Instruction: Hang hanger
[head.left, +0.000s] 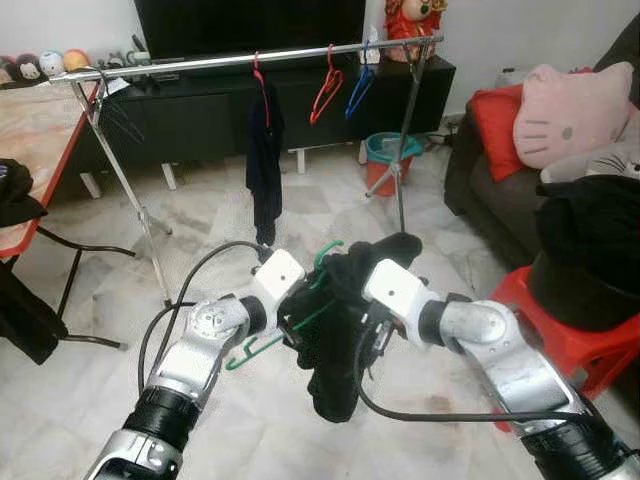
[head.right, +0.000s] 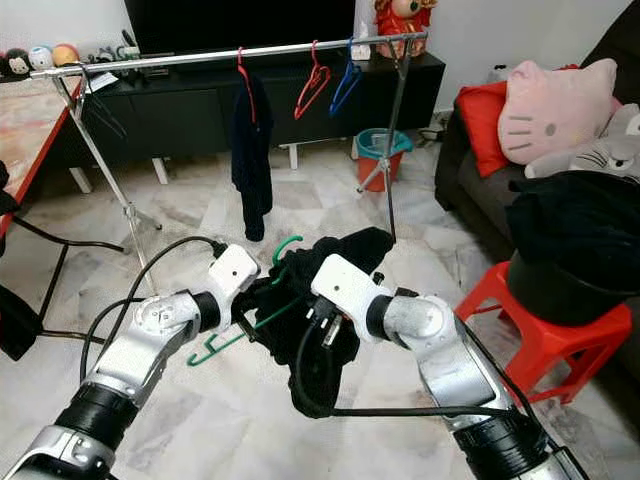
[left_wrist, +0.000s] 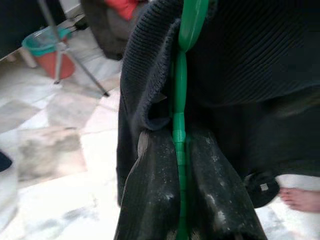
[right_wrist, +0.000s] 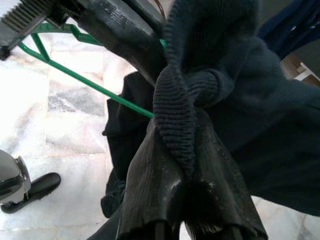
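A green plastic hanger (head.left: 262, 347) sits half inside a dark knitted garment (head.left: 335, 375), held low over the floor in front of me. My left gripper (left_wrist: 178, 142) is shut on the hanger's green stem (left_wrist: 180, 125), which runs up between its fingers. My right gripper (right_wrist: 185, 150) is shut on a rolled edge of the garment (right_wrist: 240, 90); the left gripper's black fingers (right_wrist: 120, 30) and the hanger bar (right_wrist: 90, 82) lie just beyond it. The hook (head.left: 325, 250) pokes out above the cloth. A silver clothes rail (head.left: 250, 62) stands further ahead.
On the rail hang a dark garment (head.left: 265, 150), a red hanger (head.left: 325, 90) and a blue hanger (head.left: 360, 85). A teal-and-red bin (head.left: 385, 160) stands behind. At right are a red stool (head.left: 560, 330) and a sofa (head.left: 480, 190); a table (head.left: 30, 130) at left. A person's bare foot (left_wrist: 300, 197) is nearby.
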